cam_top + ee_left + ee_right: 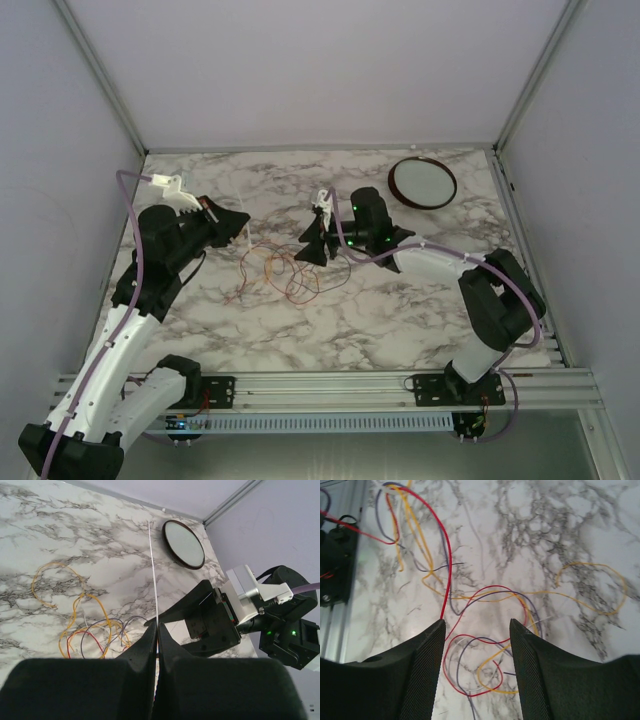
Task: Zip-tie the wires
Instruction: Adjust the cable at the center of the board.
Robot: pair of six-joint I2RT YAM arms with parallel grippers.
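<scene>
white strip [153, 575] clamped in left end effector [155, 630]; right [477, 623] parted over wires [283, 272]; dish [422, 182] aside

Wires [450, 555] lie mid-table; loops hidden behind right hand [477, 623].

Marble table [400, 310] bears tangled wires [285, 272], round dish [422, 182].

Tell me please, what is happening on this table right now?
Two robot arms are working on a loose tangle of thin wires lying on the marble table. The left claw is shut on a thin white strip, probably the zip tie, pointing straight ahead. The right claw is open just above the wires, a red one beside one finger. The wires are not tied yet.
</scene>
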